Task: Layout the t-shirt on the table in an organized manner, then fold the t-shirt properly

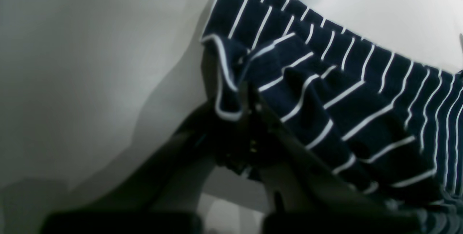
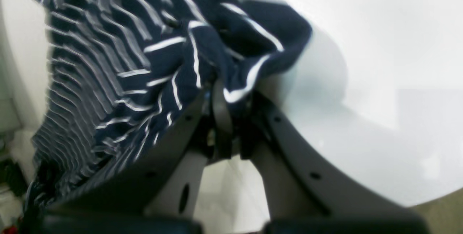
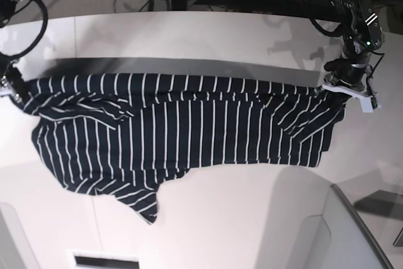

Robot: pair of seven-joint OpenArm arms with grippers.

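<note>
The shirt (image 3: 182, 130) is pinched at opposite edges by the closed left pincer (image 1: 240, 113) and right pincer (image 2: 226, 93); soft, limp cloth, best gripped at hems.

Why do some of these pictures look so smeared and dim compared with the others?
Right wrist view: the t-shirt stripes smear with blur, and the table glares white. Left wrist view: dim, the left gripper nearly a silhouette. Base view: sharp, with a dark shadow band behind the stretched shirt.
</note>
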